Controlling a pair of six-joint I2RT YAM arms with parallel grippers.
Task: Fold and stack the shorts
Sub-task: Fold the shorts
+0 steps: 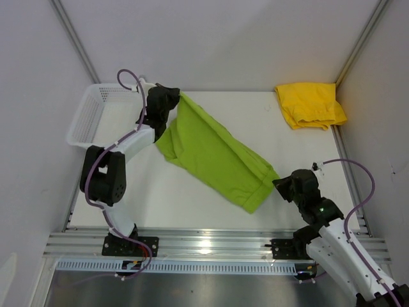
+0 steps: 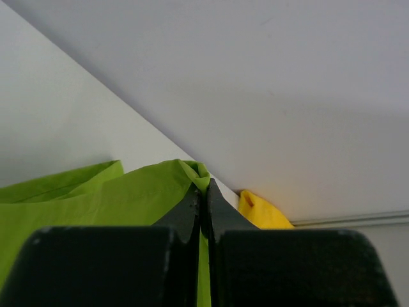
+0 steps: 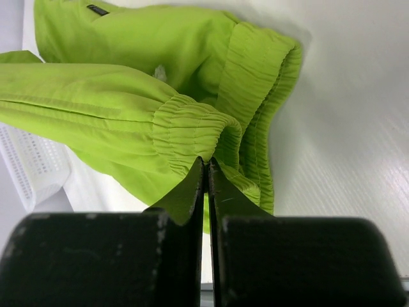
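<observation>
Stretching diagonally across the white table, the lime green shorts run from beside the white mesh basket at the far left down to the near right. The yellow shorts lie folded in the far right corner, well apart. The left gripper is clamped tight on the green cloth's far edge, and the right gripper is pinched closed on its gathered elastic edge.

The lime green shorts are stretched out diagonally, from far left to near right, and are pinched at both ends. The yellow shorts are folded in the far right corner.
</observation>
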